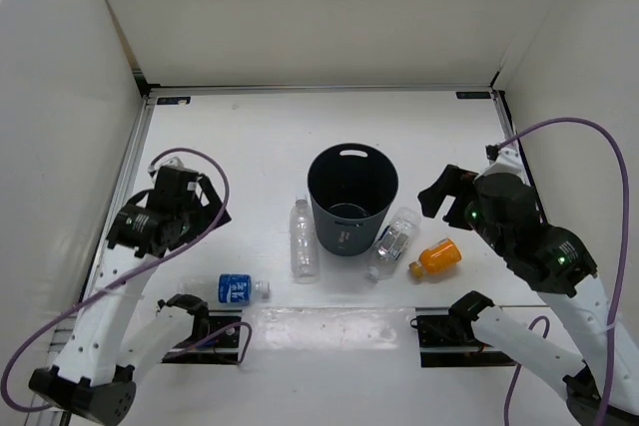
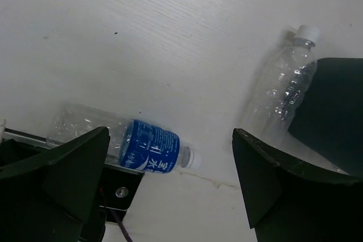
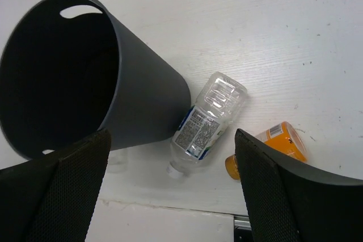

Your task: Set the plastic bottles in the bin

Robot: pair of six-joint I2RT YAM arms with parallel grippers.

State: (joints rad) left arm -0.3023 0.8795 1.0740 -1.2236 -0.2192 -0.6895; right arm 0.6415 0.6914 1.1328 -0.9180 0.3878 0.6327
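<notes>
Starting on your left: the left gripper [image 2: 170, 132] hangs above the table [image 1: 240, 137] with its jaws spread wide and nothing in them. Almost right under it is the blue-label bottle [image 1: 240, 289], lying on its side near the front edge, well clear of everything else. Next over is the left clear bottle [image 1: 304, 239], also lying down, cap pointing away from you, just beside the bin [image 1: 344, 236]. The bin stands upright in the middle with its mouth open to the top. On its other side the right clear bottle [image 1: 392, 242] lies at an angle, right up against the bin wall as far as I can tell, and the orange bottle [image 1: 436, 257] lies just beside that one. The right gripper [image 3: 172, 132] hovers over that pair, jaws wide apart too and holding nothing. So all four are out on the table, none in the bin yet. As for handling, they look empty to me, so expect them to be really light, with thin walls that dent if you squeeze hard, plus smooth and round, so they'll roll or squirt out of a sloppy pinch. I'd grab each across the middle of the body, around the label, with the fingers straddling it sideways, not at the cap or neck. The one against the bin has little finger room on that side, so maybe take the orange one first.
</notes>
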